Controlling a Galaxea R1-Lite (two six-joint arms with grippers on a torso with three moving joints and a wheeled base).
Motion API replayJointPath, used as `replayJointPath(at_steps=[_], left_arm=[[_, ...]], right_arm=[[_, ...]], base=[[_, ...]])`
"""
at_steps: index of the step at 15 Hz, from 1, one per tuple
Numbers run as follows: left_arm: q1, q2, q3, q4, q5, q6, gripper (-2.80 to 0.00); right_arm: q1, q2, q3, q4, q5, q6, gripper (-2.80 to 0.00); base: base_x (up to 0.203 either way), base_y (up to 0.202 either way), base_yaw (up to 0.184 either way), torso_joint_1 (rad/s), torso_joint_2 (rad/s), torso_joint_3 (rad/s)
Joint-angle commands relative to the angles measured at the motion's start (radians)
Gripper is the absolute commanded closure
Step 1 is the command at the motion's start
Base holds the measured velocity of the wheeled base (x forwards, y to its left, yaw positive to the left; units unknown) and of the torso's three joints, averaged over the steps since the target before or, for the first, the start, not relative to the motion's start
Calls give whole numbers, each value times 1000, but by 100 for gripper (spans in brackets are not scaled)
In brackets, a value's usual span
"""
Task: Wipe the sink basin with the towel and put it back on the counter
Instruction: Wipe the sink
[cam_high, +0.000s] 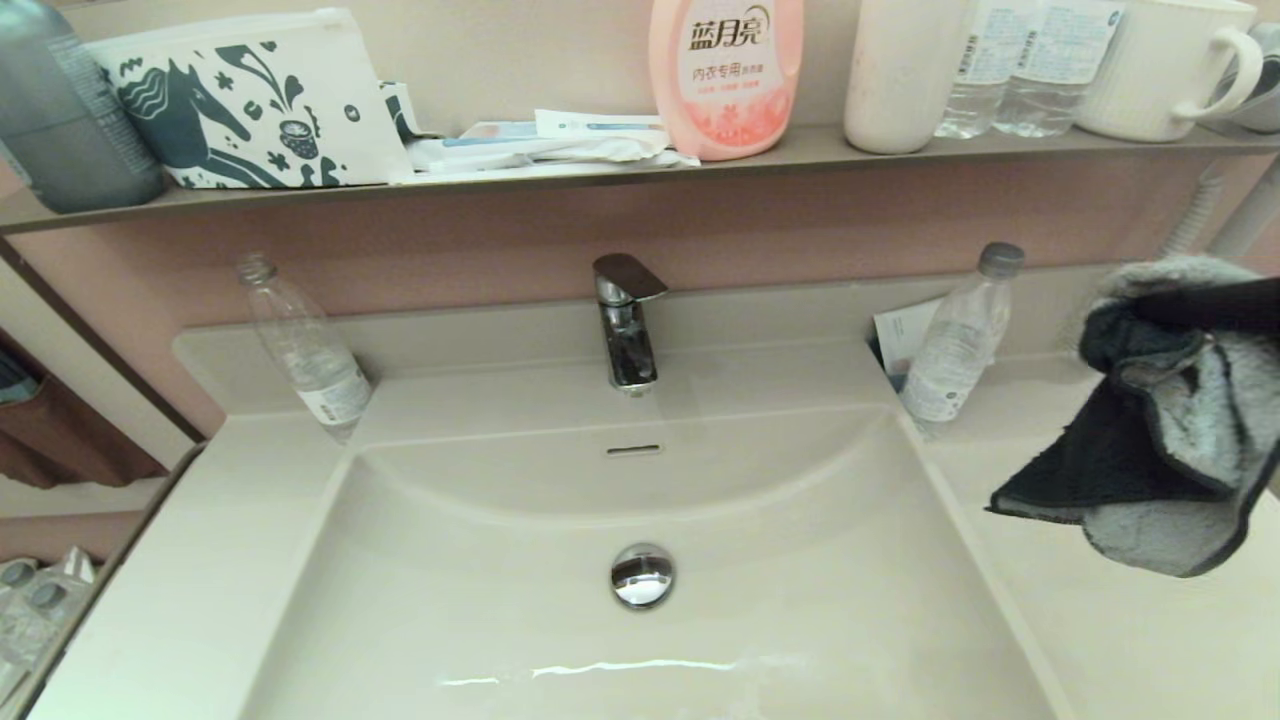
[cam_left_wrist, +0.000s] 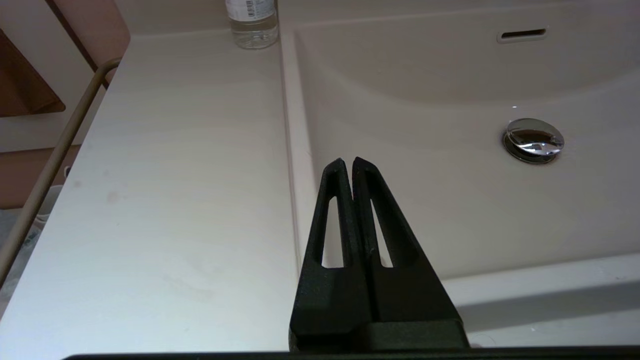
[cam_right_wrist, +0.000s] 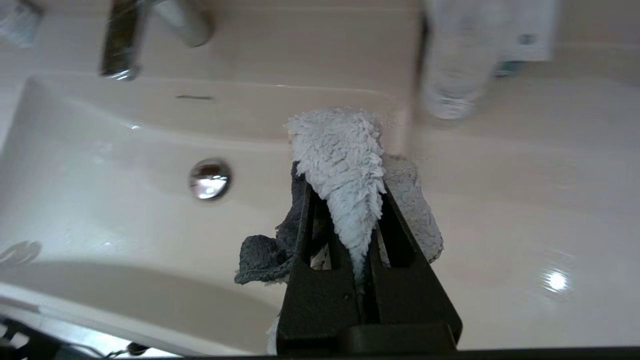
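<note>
The towel (cam_high: 1150, 430), dark grey on one face and pale grey-blue on the other, hangs bunched in the air above the right counter (cam_high: 1130, 620), beside the basin's right rim. My right gripper (cam_right_wrist: 345, 186) is shut on the towel (cam_right_wrist: 345, 165), with cloth spilling out on both sides of the fingers. The cream-white sink basin (cam_high: 480, 580) holds a chrome drain plug (cam_high: 642, 575) and a slot overflow hole (cam_high: 633, 450). My left gripper (cam_left_wrist: 350, 161) is shut and empty, parked low over the basin's left rim, near the front of the left counter (cam_left_wrist: 175, 175).
A chrome faucet (cam_high: 625, 320) stands behind the basin. One clear bottle (cam_high: 310, 350) leans at the back left and another (cam_high: 955, 345) at the back right, in front of a white paper. The brown-grey shelf (cam_high: 900, 150) above carries a pink detergent bottle (cam_high: 725, 75), cups and a pouch.
</note>
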Motion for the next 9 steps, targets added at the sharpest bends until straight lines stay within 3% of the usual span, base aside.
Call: replayJointPath(at_steps=[1, 4, 7, 9], left_arm=[[0, 2, 0, -1, 1, 1, 0], [0, 2, 0, -1, 2, 1, 0], [0, 2, 0, -1, 1, 1, 0], [0, 2, 0, -1, 1, 1, 0]], right_arm=[[173, 105, -16, -9, -116, 33, 0], [406, 279, -21, -46, -255, 176, 0], [459, 428, 6, -121, -313, 268, 0], [466, 450, 122, -196, -321, 230, 0]], base=[[0, 0, 0, 0, 0, 0], [0, 0, 0, 0, 0, 0], [0, 0, 0, 0, 0, 0], [0, 0, 0, 0, 0, 0]])
